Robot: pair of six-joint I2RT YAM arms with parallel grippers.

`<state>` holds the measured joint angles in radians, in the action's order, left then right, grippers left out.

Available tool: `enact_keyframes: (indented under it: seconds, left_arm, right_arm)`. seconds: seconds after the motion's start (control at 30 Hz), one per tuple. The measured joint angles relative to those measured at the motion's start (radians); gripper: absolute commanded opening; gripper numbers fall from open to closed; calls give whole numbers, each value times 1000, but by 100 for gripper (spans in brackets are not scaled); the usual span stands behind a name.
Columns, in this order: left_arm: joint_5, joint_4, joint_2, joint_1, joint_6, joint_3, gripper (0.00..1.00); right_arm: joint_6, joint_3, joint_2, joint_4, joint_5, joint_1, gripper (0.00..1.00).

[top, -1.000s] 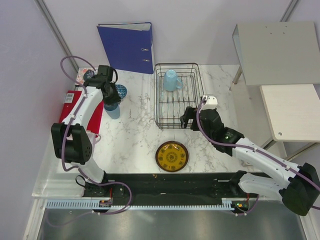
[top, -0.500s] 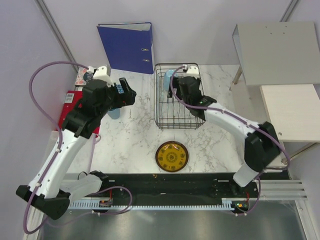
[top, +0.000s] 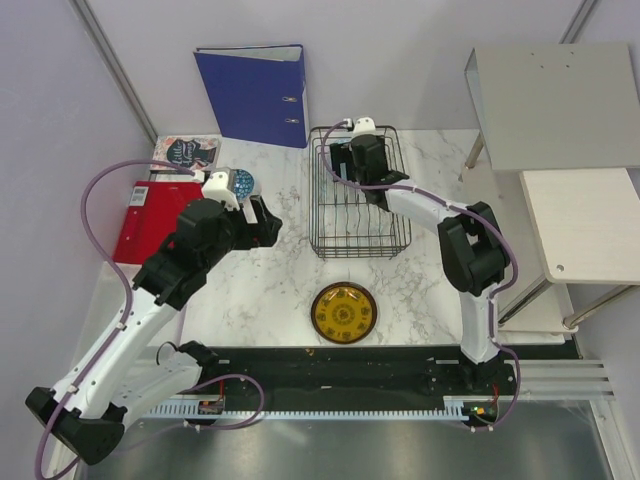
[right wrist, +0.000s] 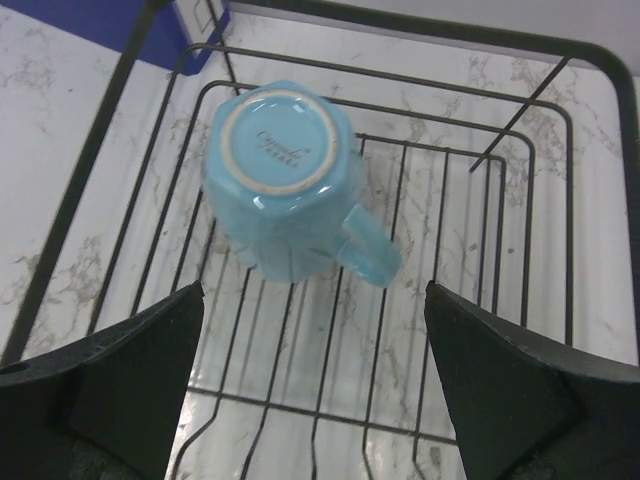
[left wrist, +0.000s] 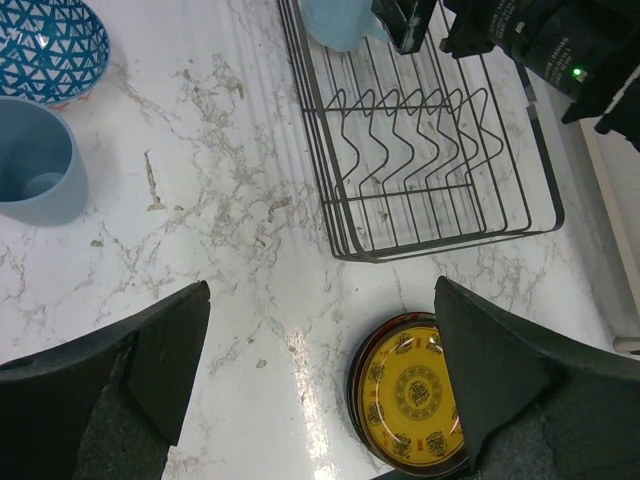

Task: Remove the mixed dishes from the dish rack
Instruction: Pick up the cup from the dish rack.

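Right wrist view: upturned pale blue cup (right wrist: 285, 178) directly beneath my right gripper (right wrist: 312, 292).
Jaws spread wide, holding nothing; the cup sits in the dish rack's (top: 362, 222) far-left corner, handle angled towards the right-hand finger.

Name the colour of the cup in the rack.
Pale blue cup, clearest in right wrist view.

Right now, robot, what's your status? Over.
Left gripper jaws open, empty. Right gripper jaws open over last blue cup, upside down in dish rack. Other cup, bowl, yellow plate already out. Nothing blocking.
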<state>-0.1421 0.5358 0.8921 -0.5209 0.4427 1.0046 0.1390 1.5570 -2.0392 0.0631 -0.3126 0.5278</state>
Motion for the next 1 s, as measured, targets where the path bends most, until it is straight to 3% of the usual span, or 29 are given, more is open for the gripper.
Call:
enact_keyframes:
  seconds: [0.33, 1.0]
  left_arm:
    - [-12, -56, 4, -16, 0, -37, 99]
    - [-14, -67, 100, -20, 0, -43, 99]
  right_arm:
    - [-87, 102, -95, 61, 81, -55, 98]
    - [-48, 277, -282, 74, 188, -61, 98]
